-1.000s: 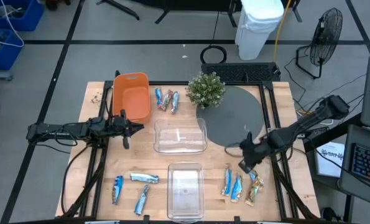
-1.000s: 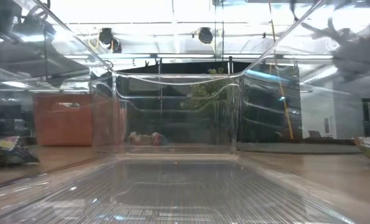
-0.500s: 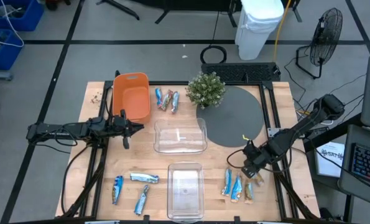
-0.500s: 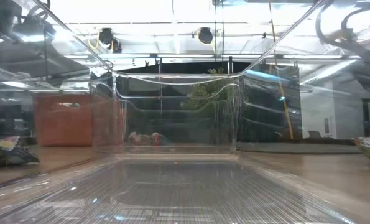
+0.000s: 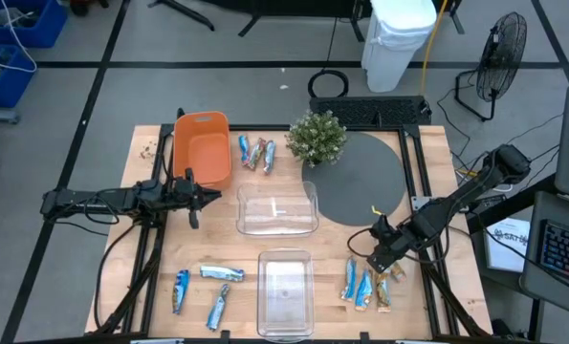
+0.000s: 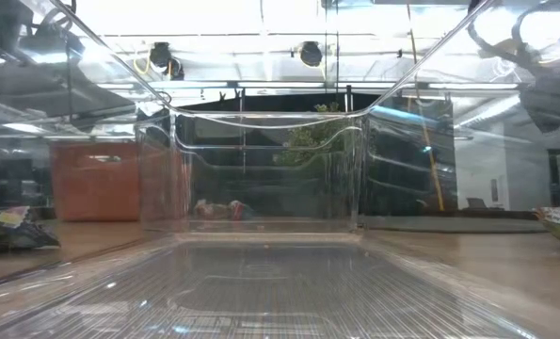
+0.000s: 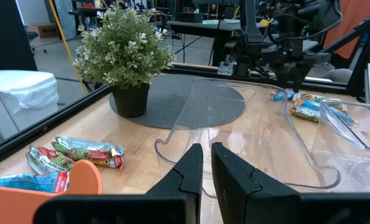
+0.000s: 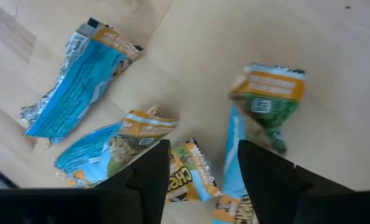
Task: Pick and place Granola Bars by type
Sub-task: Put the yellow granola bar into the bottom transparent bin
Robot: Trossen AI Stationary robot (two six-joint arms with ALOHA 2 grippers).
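Right gripper [image 5: 383,260] sits low over the cluster of Granola Bars [image 5: 365,284] at the table's [image 5: 169,258] front right corner, jaws part open, nothing between them. In the right wrist view a green-and-orange bar [image 8: 268,102] lies just ahead of the gap, crumpled and tilted; two blue-and-orange bars [image 8: 79,68] lie off to one side, and a yellow-labelled wrapper [image 8: 188,171] shows between the fingers [image 8: 150,180] — lettering partly visible but not legible.

Left gripper [image 5: 196,201] is parked beside the orange bin [image 5: 201,148], jaws nearly closed, holding nothing.

Other bars: three by the plant [image 5: 317,137] at the back [image 5: 255,153] — red-and-green wrappers in the left wrist view, print unreadable — and three blue ones [image 5: 206,287] front left. Two clear bins: centre [image 5: 277,210] and front [image 5: 284,291].
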